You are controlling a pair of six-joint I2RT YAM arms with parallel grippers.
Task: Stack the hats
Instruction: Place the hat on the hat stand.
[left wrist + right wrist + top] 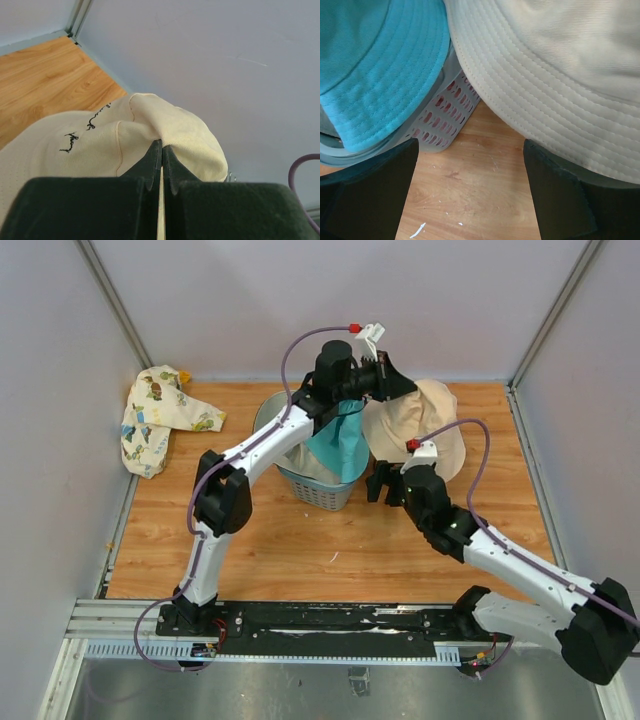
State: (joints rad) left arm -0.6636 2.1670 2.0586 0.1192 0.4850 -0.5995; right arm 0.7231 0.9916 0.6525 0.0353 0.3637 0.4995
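The right claw (pixel 470 145) hangs spread above the surface (pixel 300 550), between the mesh basket (pixel 445 120) and the cream bucket hat (pixel 560 65) beside it. The left claw (pixel 161 145) is pressed together on that hat; it pinches the fabric. The teal hat (pixel 338 445) droops over the basket rim. If it closes here, the right claw may catch only floppy brim or snag the basket.

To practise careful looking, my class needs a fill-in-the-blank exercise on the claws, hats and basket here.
The ___ claw is shut on the beige hat.
The teal hat hangs over the rim of the ___.
The right claw stands ___, holding nothing.
Missing words: left, for the left claw; basket; open.
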